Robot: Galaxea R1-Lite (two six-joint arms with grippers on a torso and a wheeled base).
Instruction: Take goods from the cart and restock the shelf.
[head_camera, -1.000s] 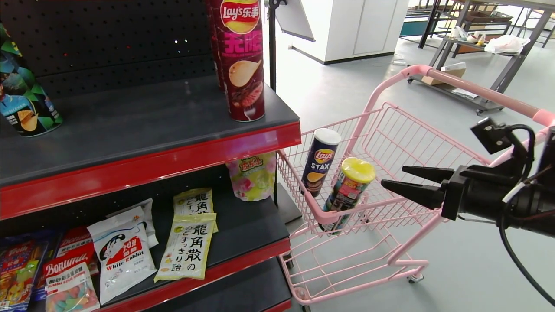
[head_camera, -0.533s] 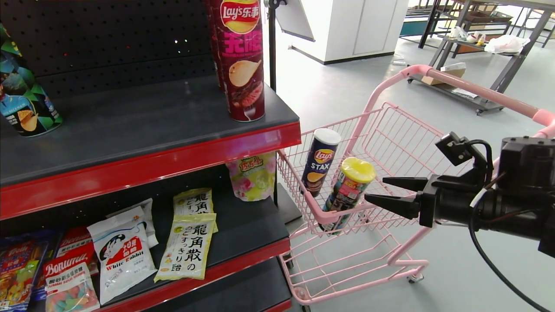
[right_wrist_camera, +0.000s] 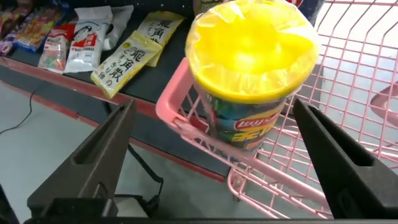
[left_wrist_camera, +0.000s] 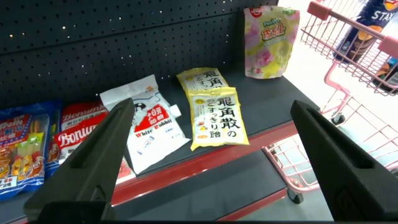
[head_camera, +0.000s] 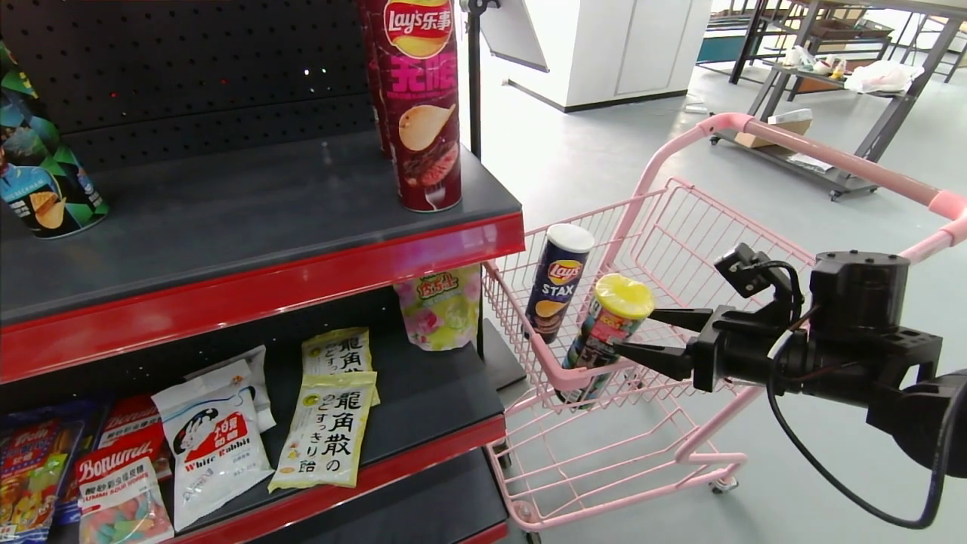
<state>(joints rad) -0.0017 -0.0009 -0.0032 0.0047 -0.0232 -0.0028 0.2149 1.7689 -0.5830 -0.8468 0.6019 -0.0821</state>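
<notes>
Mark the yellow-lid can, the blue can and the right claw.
yellow-lid can (right_wrist_camera: 252, 43), right wrist view, on the middle of its yellow lid.
blue can (head_camera: 555, 291), head view, on its label midway up the side.
right claw (head_camera: 632, 329), head view, midway between its open fingertips.

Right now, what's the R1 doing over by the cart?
It's restocking and about to pick. The right gripper is open at the yellow-lidded can, which leans in the front corner of the pink cart next to a blue can. Nothing is gripped yet. The left gripper is open, facing the snack bags on the lower shelf. A red can stands on the upper shelf.
</notes>
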